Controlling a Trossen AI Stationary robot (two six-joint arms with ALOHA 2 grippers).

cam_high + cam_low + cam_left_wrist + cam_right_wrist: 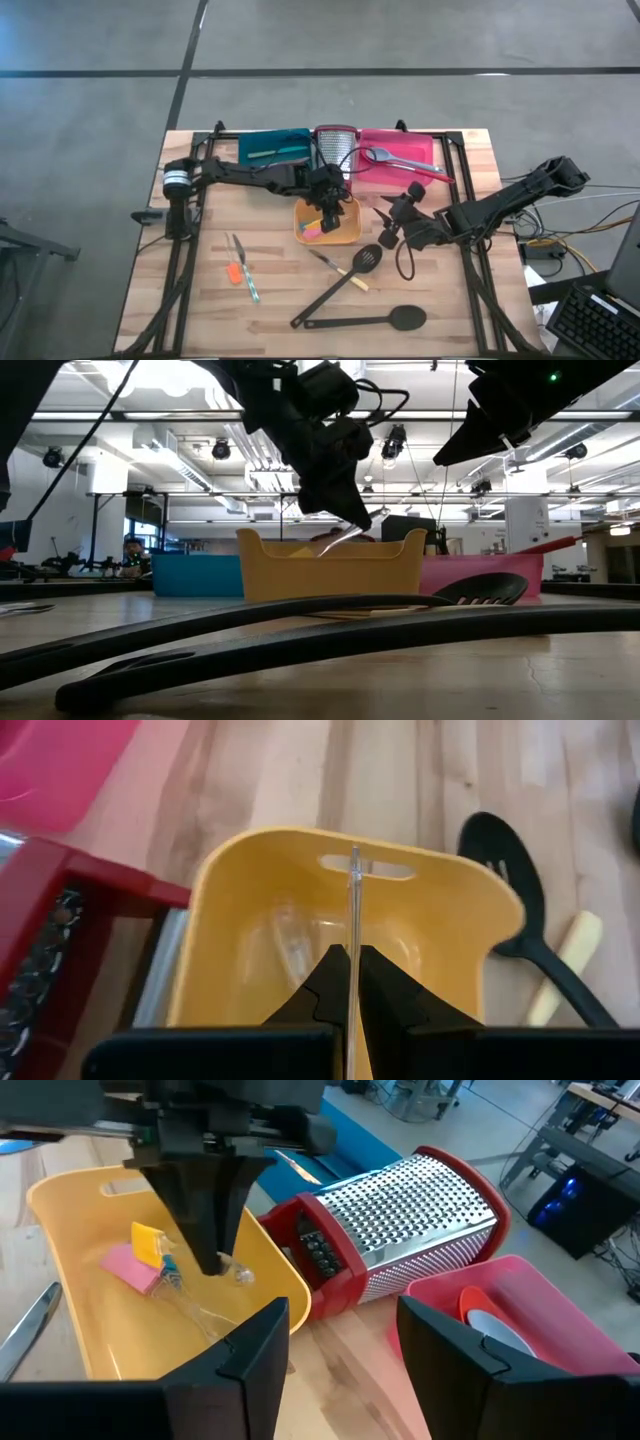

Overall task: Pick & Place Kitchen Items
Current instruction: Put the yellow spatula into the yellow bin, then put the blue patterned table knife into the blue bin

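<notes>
My left gripper (326, 203) reaches from the table's left and points down into the orange tray (345, 232), shut on a thin clear piece (354, 900). The low view shows that piece (336, 537) at the height of the tray's rim. A pink piece (128, 1266) and a yellow piece (150, 1240) lie on the tray's floor. My right gripper (345, 1340) hovers open just right of the tray, holding nothing. On the wood nearer the front lie a black slotted spatula (345, 280), a black spoon (385, 320) and thin tools (243, 270). My left gripper pinches the thin clear piece (354, 935) between its two fingers, which slant down from the table's left. The piece is seen edge-on and sticks out past the fingertips (215, 1260) over the inside of the tray. Whether its free end touches the tray's floor I cannot tell.
The steel grater with a red base (335, 145) lies just behind the orange tray, between the teal tray (272, 150) and the pink tray (420, 150). A grey spoon (395, 160) rests in the pink tray. Bare wood shows at the table's near left.
</notes>
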